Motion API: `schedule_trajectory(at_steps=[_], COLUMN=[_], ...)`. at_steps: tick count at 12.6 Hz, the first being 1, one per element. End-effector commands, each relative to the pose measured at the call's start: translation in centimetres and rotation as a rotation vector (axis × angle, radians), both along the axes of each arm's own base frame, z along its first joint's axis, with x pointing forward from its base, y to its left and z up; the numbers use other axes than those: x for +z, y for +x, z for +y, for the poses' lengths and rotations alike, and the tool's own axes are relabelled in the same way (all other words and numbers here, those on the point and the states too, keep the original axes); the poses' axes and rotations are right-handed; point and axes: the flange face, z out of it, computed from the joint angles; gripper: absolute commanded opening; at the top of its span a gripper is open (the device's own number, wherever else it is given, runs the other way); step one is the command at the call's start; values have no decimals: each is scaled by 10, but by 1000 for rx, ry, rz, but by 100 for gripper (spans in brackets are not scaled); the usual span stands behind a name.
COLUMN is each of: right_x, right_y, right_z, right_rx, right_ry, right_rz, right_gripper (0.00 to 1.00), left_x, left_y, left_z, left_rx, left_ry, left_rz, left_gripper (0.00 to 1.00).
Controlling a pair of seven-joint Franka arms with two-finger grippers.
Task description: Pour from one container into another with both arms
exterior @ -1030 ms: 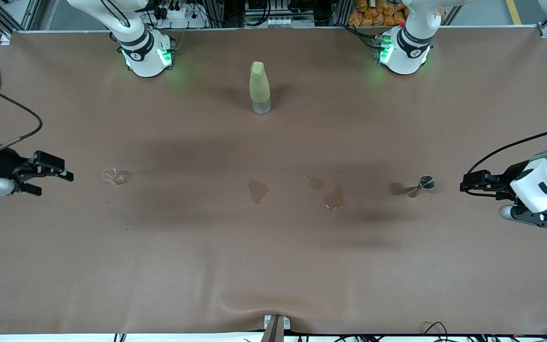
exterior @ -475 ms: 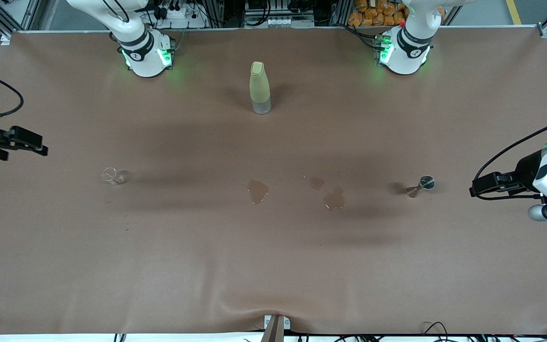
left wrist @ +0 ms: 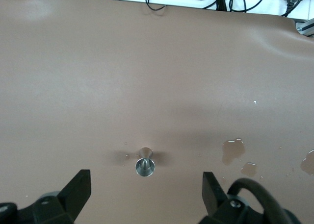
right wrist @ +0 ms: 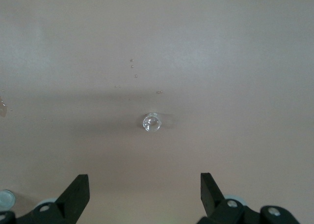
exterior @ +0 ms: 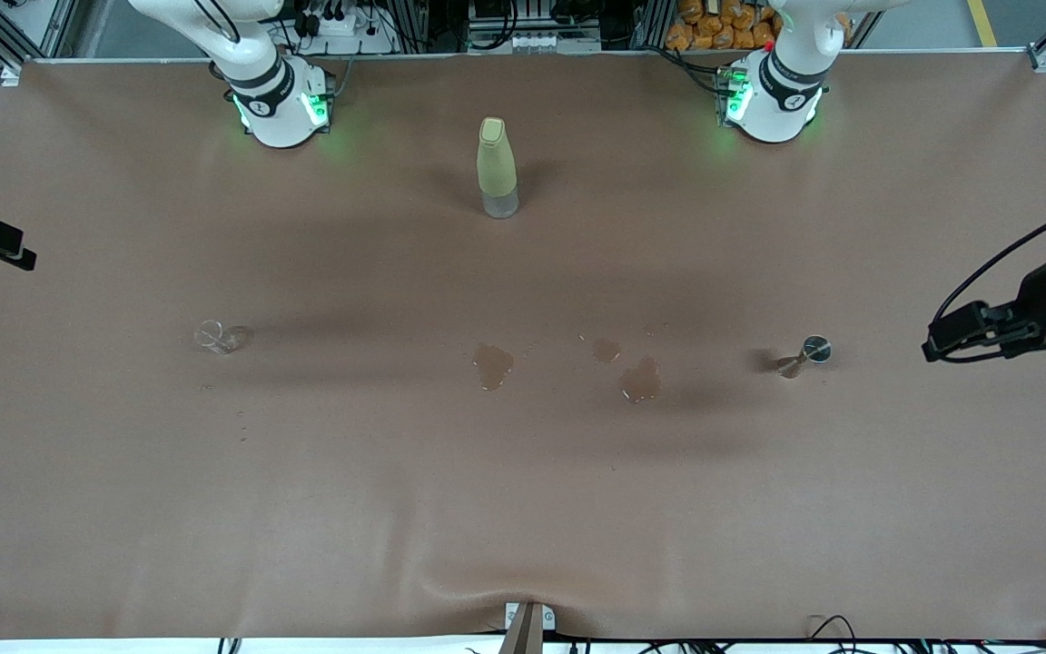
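Note:
A small clear glass cup (exterior: 214, 337) stands on the brown table toward the right arm's end; the right wrist view shows the cup (right wrist: 151, 122) out ahead of the fingers. A small metal jigger (exterior: 809, 354) stands toward the left arm's end, and the jigger (left wrist: 145, 165) also shows in the left wrist view. My right gripper (exterior: 22, 258) hangs open at the table's end, well away from the cup, with nothing in it (right wrist: 143, 180). My left gripper (exterior: 933, 349) is open and empty (left wrist: 146, 181).
A tall yellow-green bottle (exterior: 497, 168) with a cap stands between the two arm bases. Wet patches mark the cloth mid-table: one (exterior: 492, 365) near the centre, two (exterior: 639, 380) (exterior: 606, 349) closer to the jigger. Small droplets (exterior: 241, 427) lie near the cup.
Both arms have drawn back toward their ends of the table, away from the cup and the jigger. Cup, jigger and bottle have not moved.

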Motion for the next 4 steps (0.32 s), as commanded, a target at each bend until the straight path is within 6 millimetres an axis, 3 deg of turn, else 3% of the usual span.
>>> schedule_trajectory(at_steps=[1,4], right_x=[5,-7], right_y=[0,1], right_z=[3,-2], right_rx=[-12,-17], right_ry=[17,26], right_rz=[-1,11], right_gripper=[100,100], left_x=[7,14], left_y=[-12,-22], left_z=[-8,-9], left_rx=[-15,-84], left_ry=[58,73], left_rz=[15,46], left_gripper=[100,100])
